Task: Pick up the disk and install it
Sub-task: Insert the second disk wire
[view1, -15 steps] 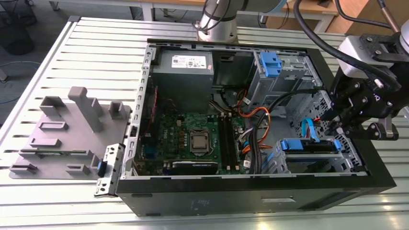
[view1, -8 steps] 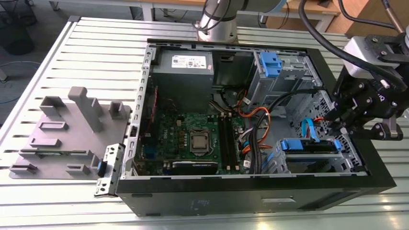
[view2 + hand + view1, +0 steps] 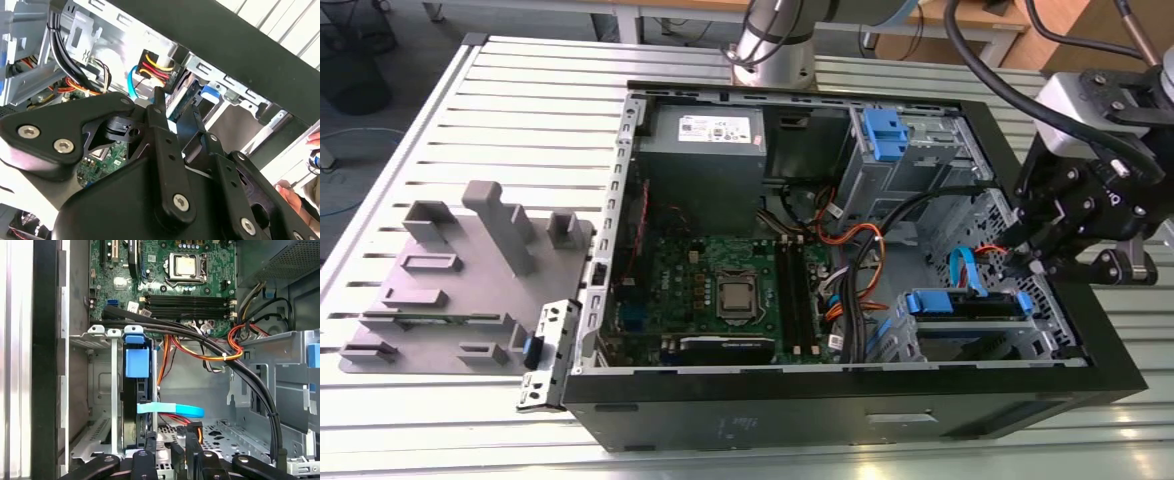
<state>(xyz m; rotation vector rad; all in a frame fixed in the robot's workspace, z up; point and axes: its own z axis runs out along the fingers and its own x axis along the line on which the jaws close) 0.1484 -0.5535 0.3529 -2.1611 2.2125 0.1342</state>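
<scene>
- The disk stood on edge in the drive bay.
- The gripper hung just beside it, slightly spread, pinching nothing.
- Risk: it might snag the nearby cables, pulling a plug loose.

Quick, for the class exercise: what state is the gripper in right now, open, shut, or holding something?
Gripper: partly open, holding nothing; it is inside the computer case, close to the disk standing in its bay.

I see the disk filling the drive cage slot; a blue flat cable and a black cable bundle cross over the open case floor beside it.
</scene>
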